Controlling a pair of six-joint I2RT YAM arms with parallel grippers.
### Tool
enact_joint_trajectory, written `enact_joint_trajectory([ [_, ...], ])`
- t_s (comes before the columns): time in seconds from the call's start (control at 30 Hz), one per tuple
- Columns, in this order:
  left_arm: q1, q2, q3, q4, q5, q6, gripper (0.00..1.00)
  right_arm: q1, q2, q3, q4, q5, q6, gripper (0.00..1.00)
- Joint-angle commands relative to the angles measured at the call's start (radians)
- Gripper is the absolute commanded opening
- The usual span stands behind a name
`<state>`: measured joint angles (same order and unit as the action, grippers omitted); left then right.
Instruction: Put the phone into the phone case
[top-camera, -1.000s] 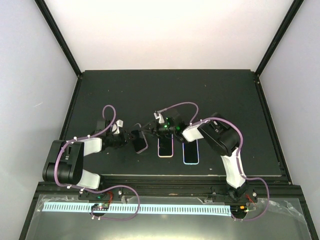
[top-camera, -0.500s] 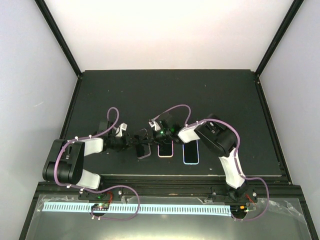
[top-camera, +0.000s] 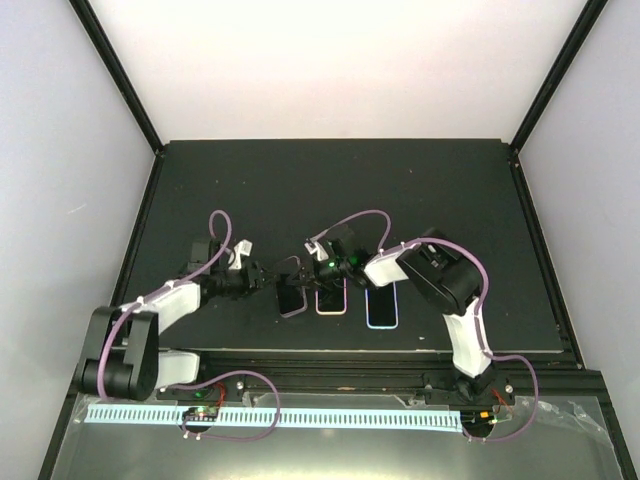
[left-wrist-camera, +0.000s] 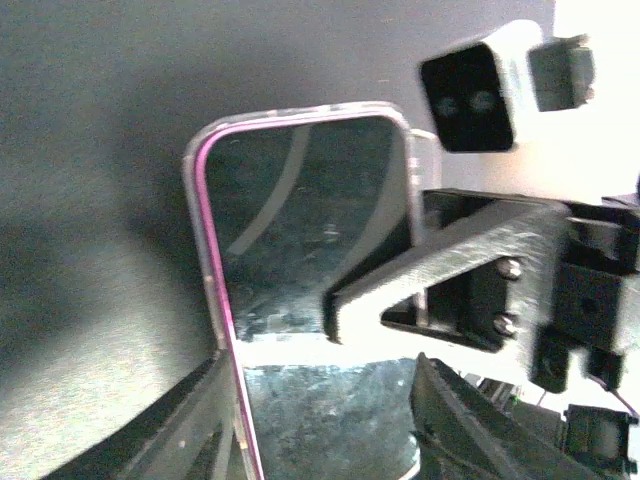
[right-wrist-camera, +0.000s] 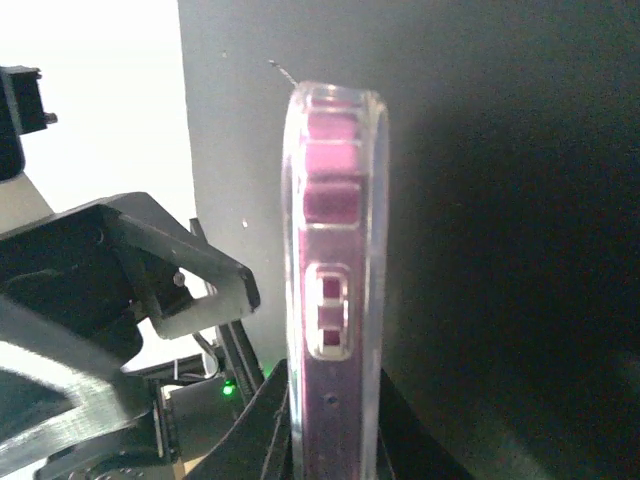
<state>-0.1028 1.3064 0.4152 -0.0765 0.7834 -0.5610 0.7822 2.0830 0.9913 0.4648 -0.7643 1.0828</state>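
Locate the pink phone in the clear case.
In the top view the pink phone sits near the mat's front edge, left of centre, leftmost in a row of three, between the left gripper and right gripper.

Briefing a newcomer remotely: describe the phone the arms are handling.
On the black table, three phones line the near edge. It is the leftmost phone, skewed between the left gripper and right gripper; the middle phone and right phone lie square and ungripped.
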Motion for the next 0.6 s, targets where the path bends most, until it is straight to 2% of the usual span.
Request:
enact_joint_trajectory([
  [0.0, 0.025, -0.112, 0.028, -0.028, 0.094, -0.005, 0.55, -0.016, -0.103, -0.024, 0.123, -0.056, 0.029, 0.13],
  [0.2, 0.073, -0.242, 0.083, -0.097, 0.188, -0.005, 0.69, -0.026, -0.197, -0.064, 0.238, -0.109, 0.095, 0.13],
  [0.33, 0.086, -0.306, 0.131, -0.153, 0.218, 0.011, 0.82, -0.025, -0.265, -0.093, 0.309, -0.131, 0.13, 0.14],
  [0.57, 0.096, -0.38, 0.131, -0.029, 0.349, -0.104, 0.82, -0.025, -0.353, -0.141, 0.468, -0.167, 0.233, 0.14],
])
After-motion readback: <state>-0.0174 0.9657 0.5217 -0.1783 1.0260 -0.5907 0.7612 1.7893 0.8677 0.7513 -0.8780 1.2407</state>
